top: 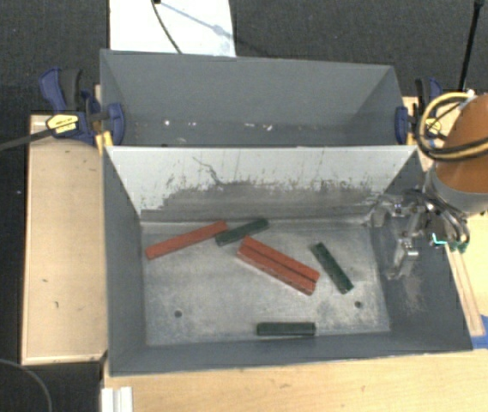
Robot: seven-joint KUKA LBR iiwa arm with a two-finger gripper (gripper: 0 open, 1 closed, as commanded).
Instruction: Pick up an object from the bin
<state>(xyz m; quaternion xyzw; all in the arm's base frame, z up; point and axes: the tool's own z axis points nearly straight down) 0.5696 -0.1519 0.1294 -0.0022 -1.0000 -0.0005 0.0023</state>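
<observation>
A grey metal bin (pixel 125 256) holds loose bars: a red-brown bar (pixel 186 239) meeting a short dark green bar (pixel 242 231) near the back, a pair of red-brown bars (pixel 278 265) mid-floor, a slanted dark green bar (pixel 332 267) just right of them, and a front dark green bar (pixel 286 329). The tool (pixel 402 260) hangs over the right sloping wall, apart from the slanted dark green bar, the nearest; whether it is spread or pressed together cannot be told.

End effector (pixel 400 251) above right slope of bin (pixel 123 256) — nearest: dark green bar (pixel 332 267), paired red bars (pixel 278 264).
</observation>
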